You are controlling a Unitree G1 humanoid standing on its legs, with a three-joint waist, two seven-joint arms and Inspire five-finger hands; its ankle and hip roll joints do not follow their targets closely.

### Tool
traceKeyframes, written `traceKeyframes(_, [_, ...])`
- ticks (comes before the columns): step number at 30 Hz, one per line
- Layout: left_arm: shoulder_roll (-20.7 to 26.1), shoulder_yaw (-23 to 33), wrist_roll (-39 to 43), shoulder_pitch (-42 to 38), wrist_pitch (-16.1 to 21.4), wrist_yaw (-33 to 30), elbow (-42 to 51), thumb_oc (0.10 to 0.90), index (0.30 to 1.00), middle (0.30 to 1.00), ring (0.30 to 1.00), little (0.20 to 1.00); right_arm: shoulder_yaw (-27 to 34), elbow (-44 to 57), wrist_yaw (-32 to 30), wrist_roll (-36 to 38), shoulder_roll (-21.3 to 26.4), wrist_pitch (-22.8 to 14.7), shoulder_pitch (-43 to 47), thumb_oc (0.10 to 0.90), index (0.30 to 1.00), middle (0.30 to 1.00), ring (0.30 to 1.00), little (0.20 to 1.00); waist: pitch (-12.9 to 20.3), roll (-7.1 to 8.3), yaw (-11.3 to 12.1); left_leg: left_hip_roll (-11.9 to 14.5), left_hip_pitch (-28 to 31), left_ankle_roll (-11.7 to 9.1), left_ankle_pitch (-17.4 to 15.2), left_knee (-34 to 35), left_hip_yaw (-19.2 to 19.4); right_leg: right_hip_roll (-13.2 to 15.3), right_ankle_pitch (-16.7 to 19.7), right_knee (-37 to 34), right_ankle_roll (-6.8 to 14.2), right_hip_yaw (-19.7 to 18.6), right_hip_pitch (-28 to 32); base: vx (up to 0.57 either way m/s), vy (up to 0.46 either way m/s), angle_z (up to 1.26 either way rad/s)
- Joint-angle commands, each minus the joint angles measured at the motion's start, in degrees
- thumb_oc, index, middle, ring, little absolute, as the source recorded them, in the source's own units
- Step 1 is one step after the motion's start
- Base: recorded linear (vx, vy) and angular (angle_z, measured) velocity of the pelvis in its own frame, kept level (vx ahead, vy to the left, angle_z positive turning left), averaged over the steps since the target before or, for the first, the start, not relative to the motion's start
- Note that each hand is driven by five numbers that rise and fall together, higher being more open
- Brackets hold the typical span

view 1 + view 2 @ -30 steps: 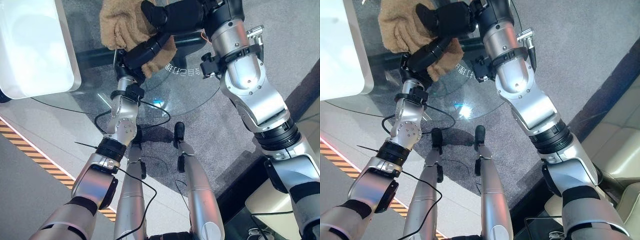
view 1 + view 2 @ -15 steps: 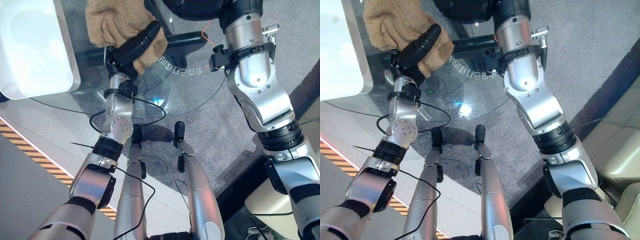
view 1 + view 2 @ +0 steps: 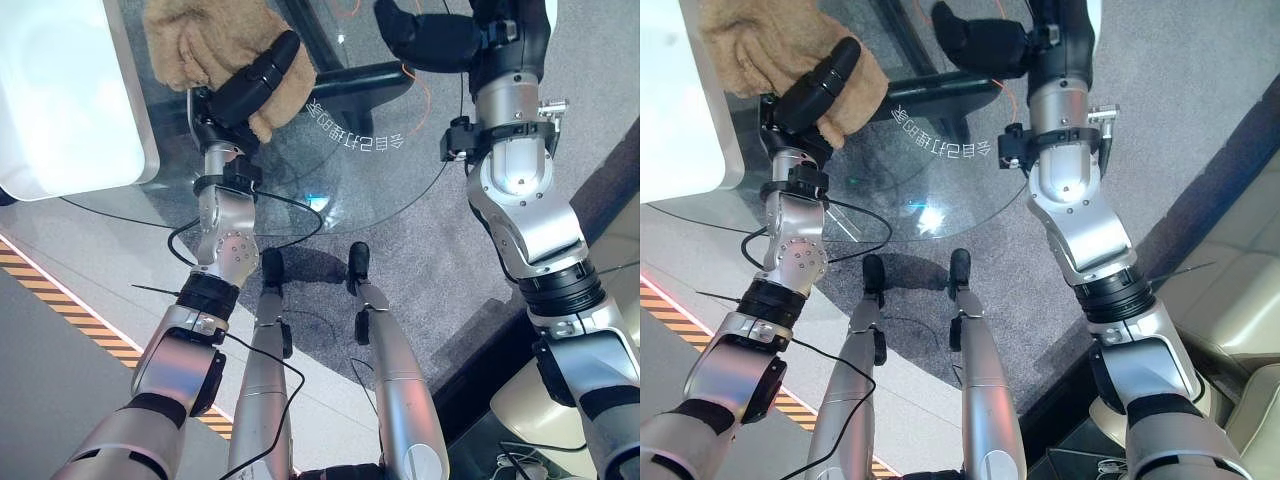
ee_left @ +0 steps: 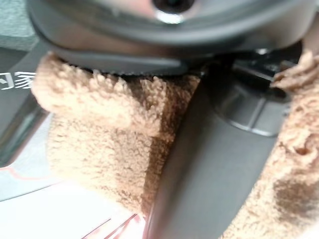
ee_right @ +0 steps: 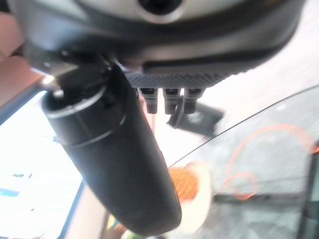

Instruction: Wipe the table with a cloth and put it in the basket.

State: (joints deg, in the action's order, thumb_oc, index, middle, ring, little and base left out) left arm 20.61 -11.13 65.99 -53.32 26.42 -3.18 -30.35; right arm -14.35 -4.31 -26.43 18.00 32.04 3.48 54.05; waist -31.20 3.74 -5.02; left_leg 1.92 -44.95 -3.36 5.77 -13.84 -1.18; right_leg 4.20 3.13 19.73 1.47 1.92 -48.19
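Right hand (image 3: pixel 425 40) has lifted off the cloth (image 3: pixel 195 45), fingers relaxed; left hand (image 3: pixel 250 85) fingers stay closed on it, upper left above the tabletop (image 3: pixel 380 170); cloth's long axis unclear.

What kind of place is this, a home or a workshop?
Probably an indoor lounge or showroom, not a workshop: a round glass table, grey carpet and a pale cushioned seat. The left hand holds a brown cloth above the glass.

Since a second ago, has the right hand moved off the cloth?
Yes. The right hand now sits apart from the cloth, to the right of the white print on the glass table.
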Motion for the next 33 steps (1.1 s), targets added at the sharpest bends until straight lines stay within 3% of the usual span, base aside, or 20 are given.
traceKeyframes(1, [3.00,4.54,-1.33,-5.27,9.35,4.72,5.98,0.100,0.300,0.300,0.300,0.200,6.76,4.54,-3.36,-0.82,3.60,-7.32,0.43,0.800,0.900,0.900,0.900,0.900,1.40,-1.88,-0.93,0.67,1.70,-0.04,-4.50,-2.91,0.61,-1.25,-4.37,0.33,2.74,-3.82,3.92,0.00,0.055,-0.08])
traceKeyframes(13, [8.61,4.94,3.03,-8.58,13.21,6.43,1.79,0.100,0.300,0.300,0.300,0.200,7.48,-11.23,-7.37,1.61,7.89,-7.40,-0.01,0.800,0.900,0.900,0.900,0.900,1.40,-3.68,-0.86,0.78,0.98,-0.51,-4.21,-2.60,0.71,-0.71,-4.54,0.58,3.05,-3.77,2.93,-0.01,0.019,-0.03])
traceKeyframes(33, [18.46,4.42,10.25,-12.08,15.44,6.49,-9.04,0.100,0.300,0.300,0.300,0.200,2.95,-42.15,-1.54,16.12,11.11,-14.00,-3.07,0.800,0.900,0.900,0.900,0.900,1.40,-4.12,0.18,0.88,-0.10,-0.96,-5.35,-3.55,-0.30,-0.60,-6.11,1.62,2.68,-2.67,2.03,0.00,-0.001,0.00])
